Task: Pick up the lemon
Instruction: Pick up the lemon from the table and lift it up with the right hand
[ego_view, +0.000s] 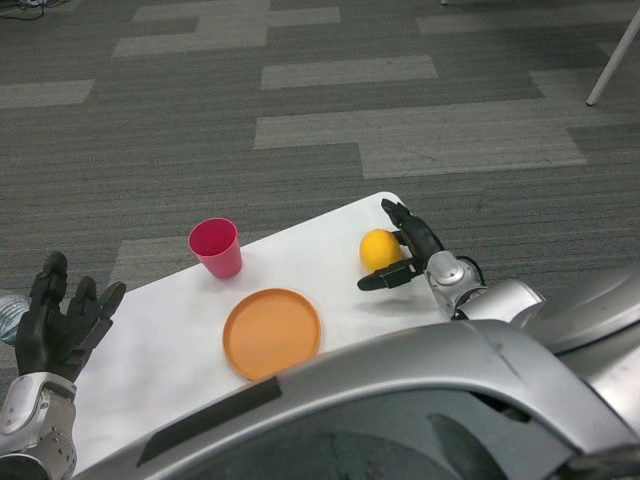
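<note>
Nearest: silver robot body shell, sweeping across bottom and lower right of view, large and close. Right robot hand (410, 255) beyond it, black, set against right side of lemon (379, 250); fingers (402, 222) reaching up behind lemon, thumb (380, 280) stretched below and in front, lemon between them. Contact appears made on right flank; full grasp not certain, lemon resting on bench.

Lemon: yellow, round, near far right corner of bench (160, 330), close to far edge.

Left robot hand (62, 318): black, at lower left, just off left end of bench, palm up-turned toward camera, fingers spread and upright, holding nothing. Silver left wrist (30, 415) below it.

Plate (272, 333): orange, round, shallow, flat on bench near middle, nearer camera than lemon and to its left, well apart from it.

Cup (216, 248): pink, upright, open mouth up, near far edge of bench, behind and left of plate, apart from it.

Bench: white, set at an angle, far corner pointing up-right.

Floor (330, 110): grey carpet tiles in lighter and darker bands. White leg (612, 60) slanting at upper right.
</note>
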